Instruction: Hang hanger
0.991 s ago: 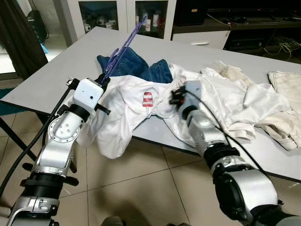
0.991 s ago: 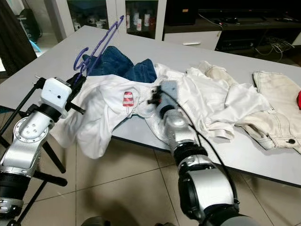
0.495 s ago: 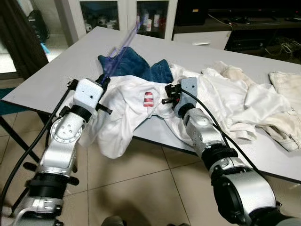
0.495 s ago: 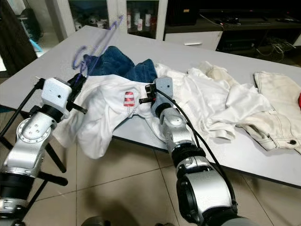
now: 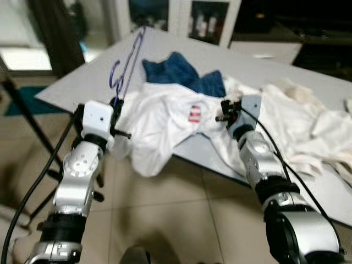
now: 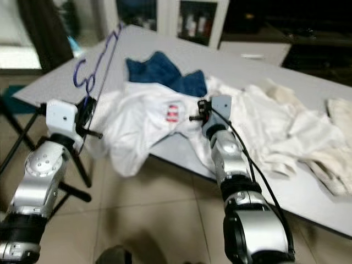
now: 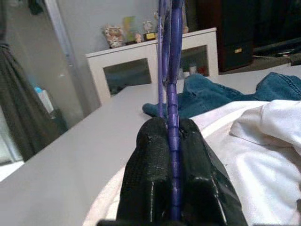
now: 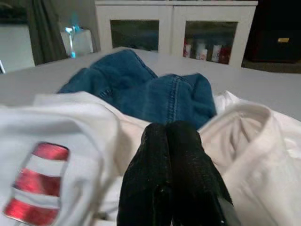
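Observation:
A purple hanger [image 5: 127, 65] rises up and away from my left gripper [image 7: 167, 123], which is shut on its lower bar near the table's left corner. A white T-shirt [image 5: 165, 118] with a red-and-white print lies crumpled on the grey table [image 5: 82, 82] and droops over its near edge. My right gripper [image 8: 170, 129] is shut, fingers pressed together with nothing seen between them. It lies over the T-shirt's folds just right of the print, pointing at the blue jeans [image 8: 155, 84].
More white and cream clothes [image 5: 308, 126] are spread over the table's right half. A white glass-door cabinet [image 5: 181, 16] stands behind the table. A black stand [image 5: 33, 126] and a dark curtain are at the left. Tiled floor lies below.
The whole picture has shifted and blurred, so the camera moved. My right wrist barely moved. The hanger stays in my left gripper.

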You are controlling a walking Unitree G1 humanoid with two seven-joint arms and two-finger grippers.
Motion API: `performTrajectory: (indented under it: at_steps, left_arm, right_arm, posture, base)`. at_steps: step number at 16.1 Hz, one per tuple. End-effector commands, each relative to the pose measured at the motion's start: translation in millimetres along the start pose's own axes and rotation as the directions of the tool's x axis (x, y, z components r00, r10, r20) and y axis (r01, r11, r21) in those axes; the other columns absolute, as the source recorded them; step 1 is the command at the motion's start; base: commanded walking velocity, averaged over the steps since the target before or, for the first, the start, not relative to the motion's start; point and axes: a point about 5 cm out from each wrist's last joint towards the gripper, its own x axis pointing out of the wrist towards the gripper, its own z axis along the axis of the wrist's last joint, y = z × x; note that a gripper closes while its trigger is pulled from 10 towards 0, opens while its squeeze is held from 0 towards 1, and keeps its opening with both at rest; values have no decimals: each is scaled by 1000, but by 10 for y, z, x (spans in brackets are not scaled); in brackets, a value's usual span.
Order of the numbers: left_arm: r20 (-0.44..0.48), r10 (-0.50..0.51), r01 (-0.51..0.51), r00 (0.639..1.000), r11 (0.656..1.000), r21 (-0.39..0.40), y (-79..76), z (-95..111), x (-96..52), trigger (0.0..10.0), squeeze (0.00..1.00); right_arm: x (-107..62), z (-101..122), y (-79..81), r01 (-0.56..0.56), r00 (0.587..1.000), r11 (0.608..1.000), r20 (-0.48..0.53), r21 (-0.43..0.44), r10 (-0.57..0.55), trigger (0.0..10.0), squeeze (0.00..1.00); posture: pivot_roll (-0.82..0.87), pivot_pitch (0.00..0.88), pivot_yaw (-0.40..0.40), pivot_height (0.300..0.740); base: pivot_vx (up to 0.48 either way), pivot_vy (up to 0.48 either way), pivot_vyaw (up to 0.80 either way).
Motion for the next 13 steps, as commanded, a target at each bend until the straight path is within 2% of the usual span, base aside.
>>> performTrajectory:
  at_steps: [1,5,7,8,9,11,13]
  left_arm:
    - [35,-22,21,999,999,33,-66,101,62,10000,0]
    - [43,-34,31,998,997,73,-103,129,56,10000,0]
    - [42,-73,65,996,985,159,-139,123,21,10000,0]
    - [39,-79,71,996,982,177,-148,114,10,10000,0]
    - [38,-76,68,996,982,177,-147,110,-1,10000,0]
    - [39,-70,62,997,981,185,-139,112,-17,10000,0]
    - [43,-68,59,997,981,187,-146,121,-21,10000,0]
  right_arm:
    - [33,120,-52,22,999,1000,38,14,-23,10000,0]
    - [40,113,19,-33,999,999,30,-6,34,10000,0]
    - [29,57,127,-152,988,988,-8,22,152,10000,0]
    - [18,33,167,-196,980,980,-20,36,196,10000,227]
    - [2,17,207,-241,970,968,-19,70,243,10000,1000]
    - [-16,-6,253,-287,957,953,-23,96,290,10000,1000]
    - [-5,-14,247,-274,960,957,-31,99,278,10000,1000]
  posture:
    - [213,0,-58,740]
    - [217,0,-64,740]
    - [219,0,-68,740]
    - [219,0,-68,740]
    - [218,0,-72,740]
    - [221,0,-82,740]
    - [222,0,-85,740]
  base:
    - [0,0,0]
    - [0,0,0]
    - [0,0,0]
    - [0,0,0]
    - [0,0,0]
    - [0,0,0]
    - [0,0,0]
